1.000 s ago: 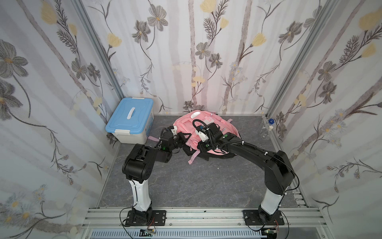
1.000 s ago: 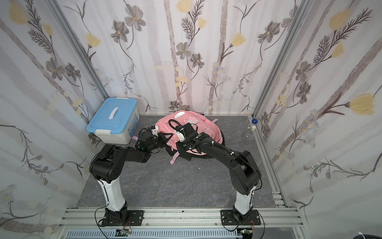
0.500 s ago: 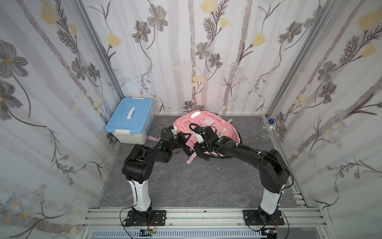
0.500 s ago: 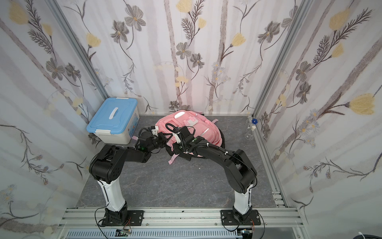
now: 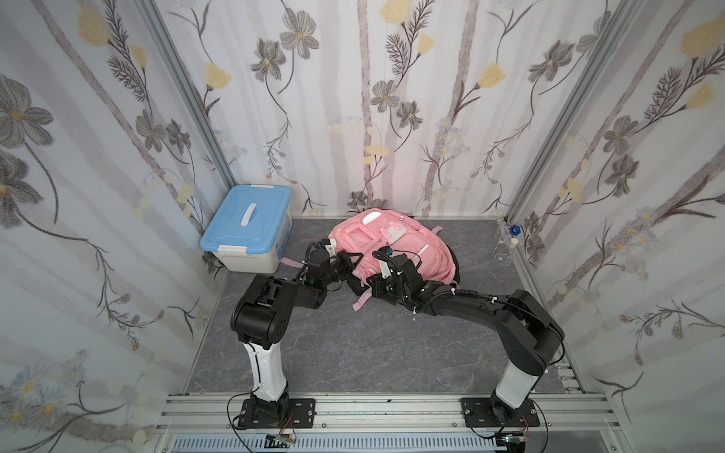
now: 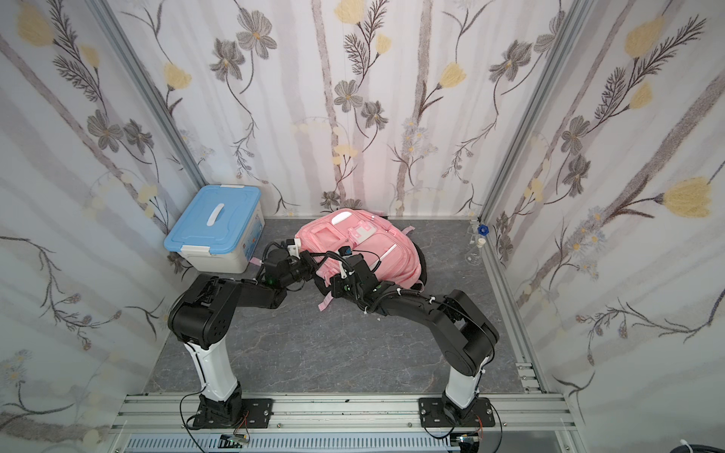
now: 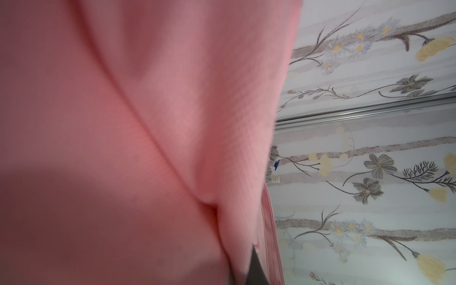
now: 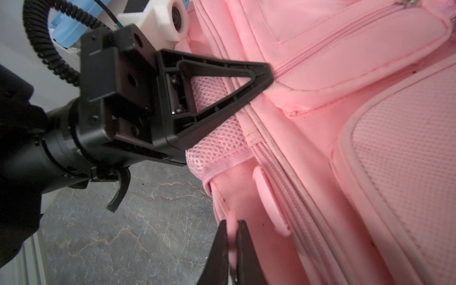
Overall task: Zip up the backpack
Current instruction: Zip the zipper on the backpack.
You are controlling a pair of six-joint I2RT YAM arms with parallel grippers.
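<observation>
Lying toward the rear of the grey surface [image 5: 353, 353], the pink backpack [image 5: 416, 251] [image 6: 376, 243] sat close to the back wall with its front pockets facing up in both top views. Both arms met at its near-left edge. The right pincer [image 8: 232, 223] was at the lower side of the bag, its jaws nipping a flat pink pull tab [image 8: 232, 239] that stuck out from the side seam, just beside the ribbed zipper track. The left pincer [image 8: 270, 74] was pressed together, its tip against the seam where the front pocket zip [image 8: 340, 37] ends, above the mesh side pocket [image 8: 217, 138]; whether any cloth sat between its jaws could not be told. From the left wrist, bunched pink fabric filled most of the view. The two pincers were near each other but apart. Left of the bag stood a blue-lidded storage box [image 5: 247, 227] in the back corner. A small glass flask [image 5: 505, 253] stood by the right wall, well apart from the bag.
</observation>
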